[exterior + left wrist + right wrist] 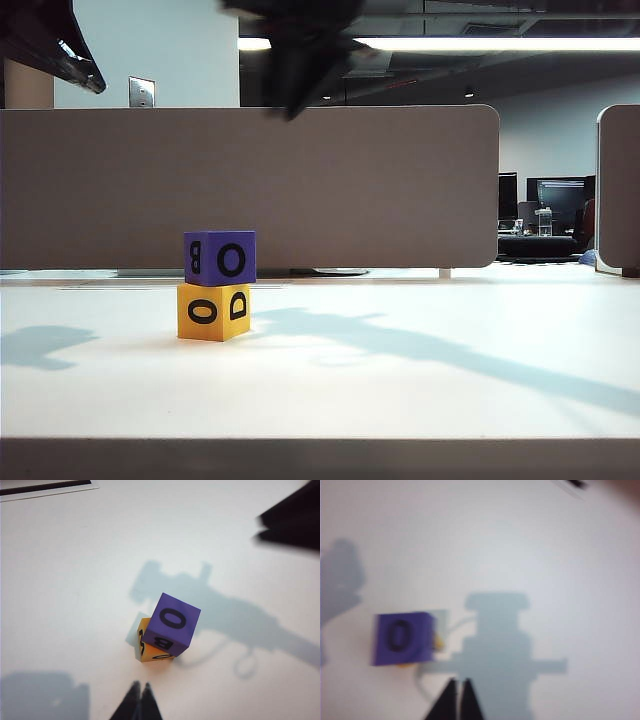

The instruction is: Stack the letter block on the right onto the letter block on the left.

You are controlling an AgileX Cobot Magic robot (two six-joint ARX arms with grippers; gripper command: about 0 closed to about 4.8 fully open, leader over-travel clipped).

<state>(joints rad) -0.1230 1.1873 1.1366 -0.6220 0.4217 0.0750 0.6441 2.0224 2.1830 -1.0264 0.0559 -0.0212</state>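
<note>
Letters "B" and "O" are read on purple block (220, 258), stacked on yellow block (213, 311) marked "O", "D". White bench (400, 380), grey partition (300, 185) noted. Left claw (139, 694) and right claw (458, 690) are pressed together, empty, above the bench.

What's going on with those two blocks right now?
Purple block stacked on yellow block. Left gripper and right gripper shut, empty, above the table. Nothing in the way.

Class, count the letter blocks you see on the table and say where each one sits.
2. The yellow block rests on the table, left of centre; the purple block sits stacked on top of it, slightly offset. None appears hidden.
</note>
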